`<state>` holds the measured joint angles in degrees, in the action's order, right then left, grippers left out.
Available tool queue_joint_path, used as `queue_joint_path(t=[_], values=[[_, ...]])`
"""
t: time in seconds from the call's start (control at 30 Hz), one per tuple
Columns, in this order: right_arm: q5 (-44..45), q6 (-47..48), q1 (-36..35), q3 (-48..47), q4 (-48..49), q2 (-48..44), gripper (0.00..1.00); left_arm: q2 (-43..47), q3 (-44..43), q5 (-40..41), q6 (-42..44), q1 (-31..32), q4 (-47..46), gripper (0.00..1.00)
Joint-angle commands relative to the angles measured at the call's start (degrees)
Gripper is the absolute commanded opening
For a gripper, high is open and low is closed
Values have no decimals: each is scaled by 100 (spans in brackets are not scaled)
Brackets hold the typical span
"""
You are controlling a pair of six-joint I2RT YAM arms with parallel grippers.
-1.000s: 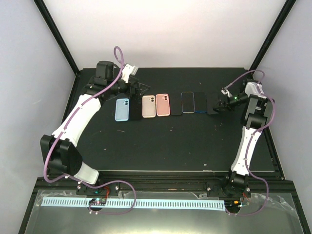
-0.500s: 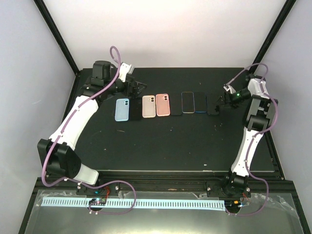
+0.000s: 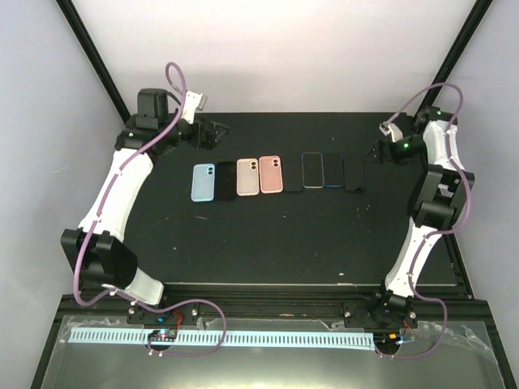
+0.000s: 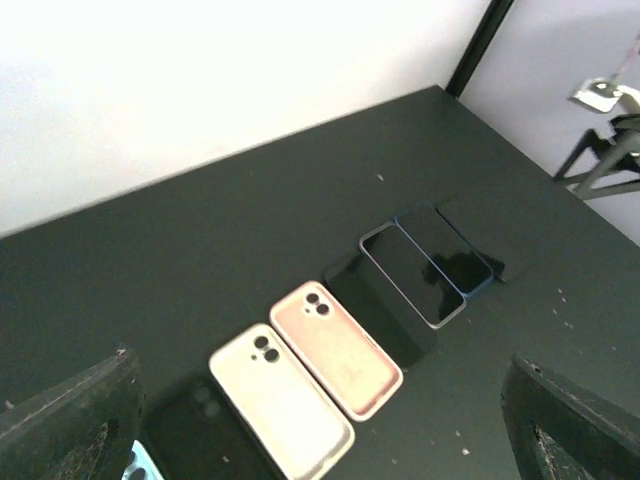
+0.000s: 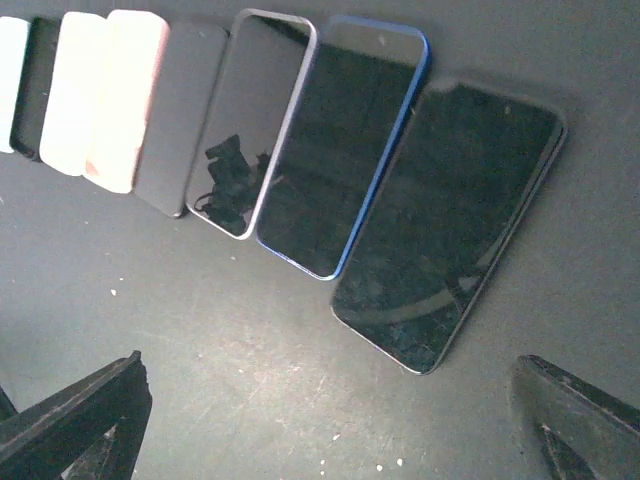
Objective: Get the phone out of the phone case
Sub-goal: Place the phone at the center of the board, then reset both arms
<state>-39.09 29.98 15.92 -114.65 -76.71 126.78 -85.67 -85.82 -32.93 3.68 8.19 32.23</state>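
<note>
My right end effector [image 3: 379, 151] hangs at the far right of the table [image 3: 284, 235], fingers [image 5: 70, 415] spread wide with nothing between them. Released, no grip. Just below it lies the black phone [image 5: 450, 220], flat and screen up at the right end of the row, its long edge against the blue-rimmed phone [image 5: 345, 150]. Next along is the silver-rimmed phone [image 5: 260, 110], then a black case [image 5: 195, 110].

Over on the other side, my left end effector [image 3: 212, 136] is up near the far left corner, jaws wide apart and empty too, well clear of everything. From there I look down the row: pink case [image 4: 340, 350], cream case [image 4: 280, 405], both camera side up and side by side. Another dark one sits beside them, and the blue case [image 3: 203, 181] closes the left end. Everything lies flat in one line across the middle of the table, between my two arms.
</note>
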Motion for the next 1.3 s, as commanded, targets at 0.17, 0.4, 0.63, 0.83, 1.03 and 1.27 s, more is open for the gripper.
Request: queue_joint_path(t=[0.17,0.4,0.63,0.83,1.03,1.27], values=[[-490,264,-19,125,77,-1637,100,-836,-1853,66,806,-360,1489,99],[-873,-295,-19,1276,1218,-3091,100,-942,-1986,98,366,-1098,1648,99],[-836,-914,-19,3179,2808,-4766,100,-359,-927,412,512,-1767,1582,99],[-568,-1228,-19,4558,3694,-5814,100,403,617,636,794,-1905,1086,99],[-526,-1291,-19,5454,4015,-6312,100,694,1395,525,697,-1906,805,99],[-463,-1466,-19,5581,4104,-6492,100,841,1729,485,476,-1912,499,99]])
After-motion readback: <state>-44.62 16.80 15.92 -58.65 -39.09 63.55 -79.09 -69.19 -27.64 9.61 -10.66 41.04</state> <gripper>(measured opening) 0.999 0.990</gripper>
